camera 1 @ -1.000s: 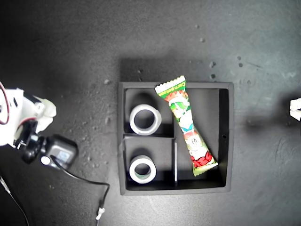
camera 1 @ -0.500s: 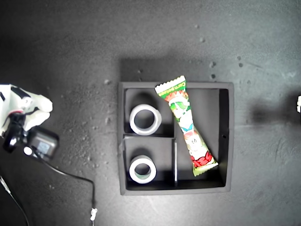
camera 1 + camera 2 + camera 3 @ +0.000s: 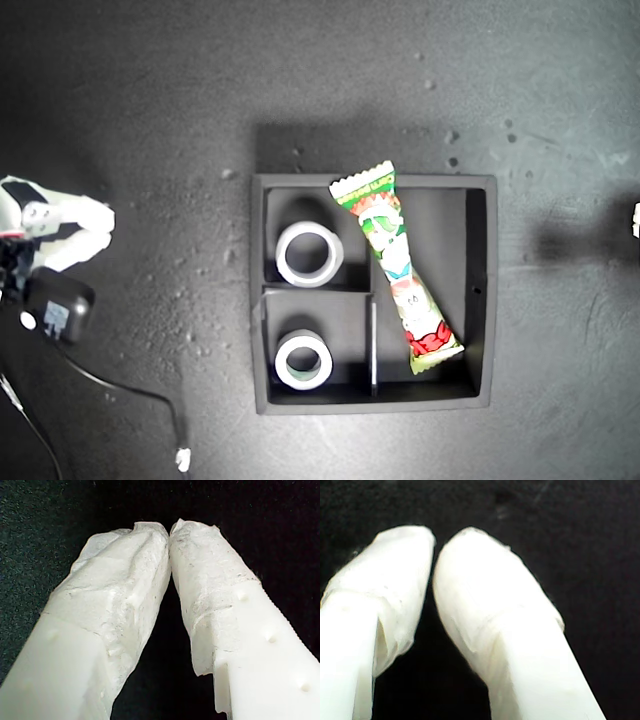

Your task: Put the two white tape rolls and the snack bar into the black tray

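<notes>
The black tray [image 3: 490, 300] sits in the middle of the exterior view. One white tape roll [image 3: 285, 255] lies in its upper small compartment. The other white tape roll [image 3: 283, 362], with a greenish core, lies in the lower small compartment. The snack bar [image 3: 398, 268] lies slanted in the long compartment, one end resting on the far wall. My first gripper [image 3: 169, 527] is shut over bare dark table, holding nothing. My second gripper [image 3: 434, 540] is shut too, also empty. One arm's white gripper [image 3: 70, 225] shows at the exterior view's left edge, far from the tray.
A sliver of the other arm [image 3: 635, 218] shows at the exterior view's right edge. A black camera module [image 3: 55, 310] with a trailing cable [image 3: 150, 400] hangs by the arm at that view's left. Pale specks dot the dark table.
The arm at the exterior view's left has drawn back toward that edge, dragging its cable along. The tray's contents have not moved.
</notes>
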`<state>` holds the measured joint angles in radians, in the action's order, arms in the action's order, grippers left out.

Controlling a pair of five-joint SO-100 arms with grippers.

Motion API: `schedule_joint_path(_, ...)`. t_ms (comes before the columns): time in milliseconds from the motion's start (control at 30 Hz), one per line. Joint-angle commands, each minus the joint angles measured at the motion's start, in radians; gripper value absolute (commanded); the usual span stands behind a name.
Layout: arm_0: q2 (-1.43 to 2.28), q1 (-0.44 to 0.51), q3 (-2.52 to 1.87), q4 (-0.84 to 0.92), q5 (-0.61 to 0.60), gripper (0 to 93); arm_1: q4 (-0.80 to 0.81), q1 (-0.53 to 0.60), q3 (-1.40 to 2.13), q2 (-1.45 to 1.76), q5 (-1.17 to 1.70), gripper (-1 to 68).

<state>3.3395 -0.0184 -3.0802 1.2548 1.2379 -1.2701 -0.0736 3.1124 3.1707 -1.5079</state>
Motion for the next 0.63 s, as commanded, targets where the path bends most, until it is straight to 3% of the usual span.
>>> schedule_joint_path(0,0.049,-0.052,-0.058,0.071,0.023,0.2,-0.008,0.009,0.011,-0.005,0.129,0.0)
schedule_joint_path(67,0.049,-0.055,-0.058,0.106,0.080,0.2,-0.008,0.011,0.011,-0.005,0.129,0.0)
schedule_joint_path(133,0.048,-0.072,-0.058,0.109,0.025,0.2,-0.008,0.011,0.011,-0.005,0.129,0.0)
schedule_joint_path(267,0.048,-0.067,-0.058,0.138,0.091,0.2,-0.008,0.011,0.011,-0.005,0.129,0.0)
schedule_joint_path(600,0.048,-0.060,-0.058,0.138,0.091,0.2,-0.008,0.011,0.011,-0.005,0.129,0.0)
